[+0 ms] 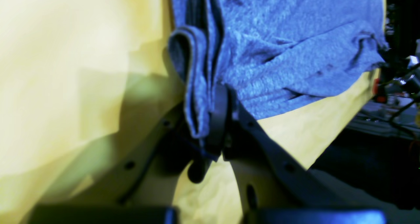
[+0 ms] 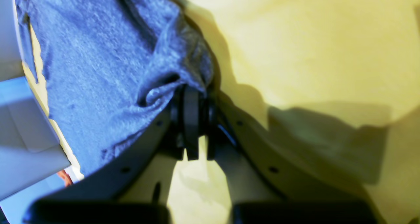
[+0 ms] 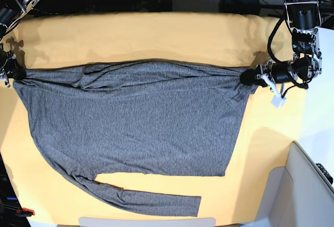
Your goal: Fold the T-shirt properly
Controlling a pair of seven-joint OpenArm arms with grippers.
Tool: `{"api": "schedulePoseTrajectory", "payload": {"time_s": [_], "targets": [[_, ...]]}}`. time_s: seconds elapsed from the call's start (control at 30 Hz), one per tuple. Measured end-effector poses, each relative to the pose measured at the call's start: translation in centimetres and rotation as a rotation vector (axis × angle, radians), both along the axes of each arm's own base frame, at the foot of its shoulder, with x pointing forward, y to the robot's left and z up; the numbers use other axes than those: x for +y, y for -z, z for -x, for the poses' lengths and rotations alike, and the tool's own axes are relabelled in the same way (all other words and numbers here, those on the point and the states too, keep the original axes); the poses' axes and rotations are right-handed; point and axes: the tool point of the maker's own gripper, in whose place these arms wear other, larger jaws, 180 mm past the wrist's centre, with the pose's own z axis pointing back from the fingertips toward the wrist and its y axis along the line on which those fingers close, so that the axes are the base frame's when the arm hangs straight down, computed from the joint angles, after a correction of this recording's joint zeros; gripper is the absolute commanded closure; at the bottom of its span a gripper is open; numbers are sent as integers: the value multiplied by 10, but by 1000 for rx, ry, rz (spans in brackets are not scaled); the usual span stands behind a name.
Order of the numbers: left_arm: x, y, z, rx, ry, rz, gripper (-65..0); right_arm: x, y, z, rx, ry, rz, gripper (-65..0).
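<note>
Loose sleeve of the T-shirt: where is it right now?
Base view: the loose sleeve lies flat on the yellow-orange table cloth along the near edge, below the T-shirt body, pointing to the view's right, away from both grippers.

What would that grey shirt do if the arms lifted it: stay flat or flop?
The shirt would probably flop: it bunches into soft folds where both sets of jaws pinch its corners. Between those grips its top edge looks stretched yet still wrinkles, so the middle would likely sag. The loose sleeve lying along the cloth would probably dangle and trail.
</note>
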Motion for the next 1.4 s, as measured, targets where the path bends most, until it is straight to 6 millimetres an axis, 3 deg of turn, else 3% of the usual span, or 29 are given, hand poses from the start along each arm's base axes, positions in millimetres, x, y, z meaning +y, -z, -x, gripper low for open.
{"api": "schedulePoseTrajectory", "payload": {"time_s": [0.43, 0.8, 1.1, 1.4], "targets": [[18, 5, 36, 38, -56, 32, -4, -8, 2, 62, 89, -62, 143, 0], [13, 4, 72, 44, 15, -36, -4, -2, 8, 73, 81, -53, 173, 0], [-1, 5, 89, 32, 5, -7, -4, 1, 11, 82, 92, -63, 155, 0], [-5, 6, 101, 45, 23, -13, -4, 9, 16, 78, 140, -160, 203, 0]]}}
